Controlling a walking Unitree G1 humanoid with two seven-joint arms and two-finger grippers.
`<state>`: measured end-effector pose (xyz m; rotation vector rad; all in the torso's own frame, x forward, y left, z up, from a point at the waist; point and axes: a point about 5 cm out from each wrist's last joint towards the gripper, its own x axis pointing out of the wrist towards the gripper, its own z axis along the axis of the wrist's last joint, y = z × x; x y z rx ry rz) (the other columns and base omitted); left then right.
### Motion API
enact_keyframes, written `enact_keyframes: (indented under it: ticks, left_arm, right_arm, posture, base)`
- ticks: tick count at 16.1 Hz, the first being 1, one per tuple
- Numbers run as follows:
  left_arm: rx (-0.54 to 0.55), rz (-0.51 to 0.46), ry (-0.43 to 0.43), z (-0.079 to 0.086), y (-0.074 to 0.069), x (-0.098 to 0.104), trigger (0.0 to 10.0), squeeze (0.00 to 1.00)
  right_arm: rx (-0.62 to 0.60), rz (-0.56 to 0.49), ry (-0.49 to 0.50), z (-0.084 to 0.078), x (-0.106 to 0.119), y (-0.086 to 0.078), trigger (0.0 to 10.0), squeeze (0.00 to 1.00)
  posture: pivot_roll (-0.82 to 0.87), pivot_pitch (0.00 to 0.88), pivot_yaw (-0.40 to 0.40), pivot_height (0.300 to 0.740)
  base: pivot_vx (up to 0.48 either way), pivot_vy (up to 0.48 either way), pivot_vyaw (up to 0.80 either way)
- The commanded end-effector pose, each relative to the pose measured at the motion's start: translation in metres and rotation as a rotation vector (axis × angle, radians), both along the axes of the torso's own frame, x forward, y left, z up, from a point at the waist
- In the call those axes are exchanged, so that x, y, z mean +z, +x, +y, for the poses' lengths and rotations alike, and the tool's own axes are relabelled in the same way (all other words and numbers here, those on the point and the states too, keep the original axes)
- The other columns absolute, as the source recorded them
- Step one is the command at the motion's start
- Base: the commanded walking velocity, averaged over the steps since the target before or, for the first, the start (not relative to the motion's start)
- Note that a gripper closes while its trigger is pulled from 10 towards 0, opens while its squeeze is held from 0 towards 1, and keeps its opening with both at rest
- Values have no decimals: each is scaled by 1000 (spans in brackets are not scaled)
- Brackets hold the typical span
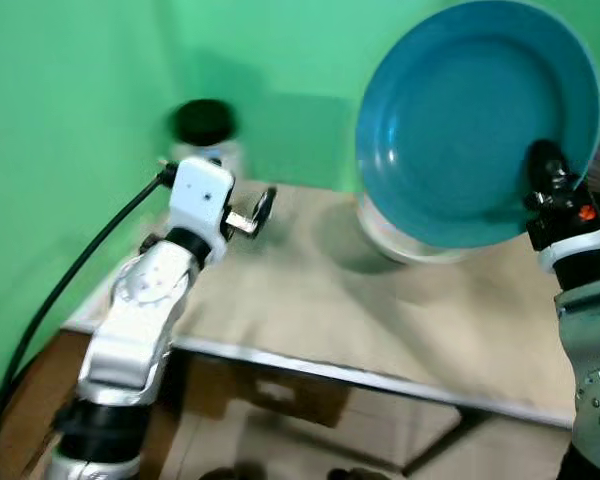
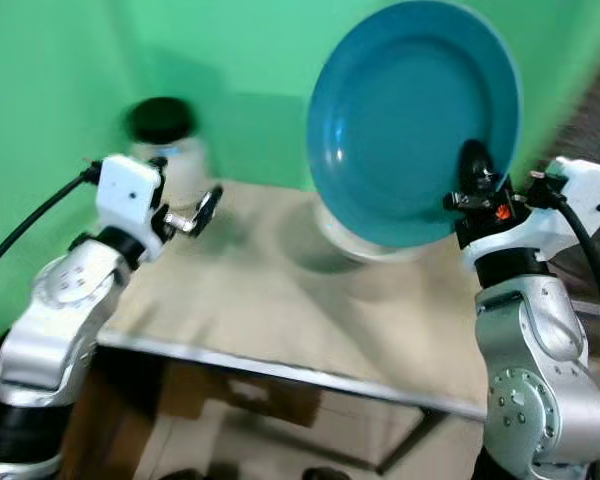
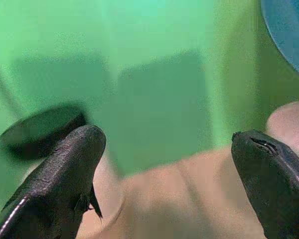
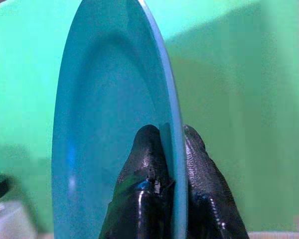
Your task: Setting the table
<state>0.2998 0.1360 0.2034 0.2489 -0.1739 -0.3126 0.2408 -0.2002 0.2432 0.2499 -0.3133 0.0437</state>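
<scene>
A large blue plate (image 1: 475, 115) hangs nearly upright above the right part of the beige table (image 1: 310, 300), its inner face turned toward me. My right gripper (image 1: 546, 166) is shut on the blue plate's lower right rim, one finger on each side (image 4: 148, 159). Under the plate a white dish (image 1: 400, 245) sits on the table. My left gripper (image 1: 263, 208) is open with nothing between its fingers (image 3: 70, 164), well above the table's left part.
A white jar with a black lid (image 1: 205, 135) stands at the table's back left, just beyond the left gripper. A green wall (image 1: 80, 120) runs behind and to the left. The table's metal front edge (image 1: 360, 375) is close below, with pale tiled floor underneath.
</scene>
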Motion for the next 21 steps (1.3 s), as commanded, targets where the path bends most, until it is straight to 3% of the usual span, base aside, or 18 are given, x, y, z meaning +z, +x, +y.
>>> enact_keyframes:
  ticks: [1,3,4,5,6,7,8,9,10,13,18,21]
  left_arm:
    - [57,-48,-29,2,2,3,10000,0]
    - [59,-66,-72,0,3,6,10000,0]
    - [7,-46,-90,-3,2,9,10000,141]
    - [-11,-37,-95,-4,2,9,10000,141]
    - [-12,-39,-111,-4,3,12,10000,545]
    - [-4,-45,-110,-4,5,15,10000,616]
    - [35,-48,-98,-2,10,17,10000,510]
    - [0,-44,-99,-5,10,17,10000,0]
    - [22,-66,-49,-5,11,17,10000,0]
    - [-56,-40,-57,-12,9,17,10000,0]
    - [-48,-29,-47,-9,8,14,10000,0]
    - [-50,16,-91,-9,6,8,10000,0]
  right_arm:
    - [14,-56,-12,8,11,-2,10000,0]
    - [20,-24,25,13,9,-1,10000,0]
    - [16,-29,47,14,9,-2,10000,0]
    - [14,-33,54,15,9,-2,10000,0]
    - [15,-34,57,16,8,-2,10000,0]
    - [-2,-31,47,16,8,-2,10000,0]
    - [-20,-26,21,16,8,-2,10000,0]
    - [-29,-27,-11,17,9,-2,10000,0]
    - [-55,-55,-84,18,12,-3,10000,0]
    - [-39,-72,-106,21,12,-2,10000,0]
    - [-71,5,-25,16,1,-3,10000,0]
    - [-76,8,-90,16,1,1,10000,0]
  posture:
    - [13,0,-13,740]
    - [9,0,-18,740]
    - [8,0,-13,740]
    - [8,0,-13,740]
    - [9,0,-10,740]
    - [9,0,-5,740]
    - [-1,0,5,740]
    - [-1,0,5,740]
    - [-6,0,7,740]
    - [-10,0,10,740]
    - [0,0,3,740]
    - [6,0,-15,740]
  base:
    - [0,0,-800]
    - [0,0,-800]
    - [0,0,-800]
    - [0,0,-800]
    - [0,0,-800]
    - [0,0,-800]
    - [0,0,-800]
    - [0,0,-788]
    - [0,0,-781]
    - [0,0,-794]
    - [0,0,-789]
    - [0,0,-773]
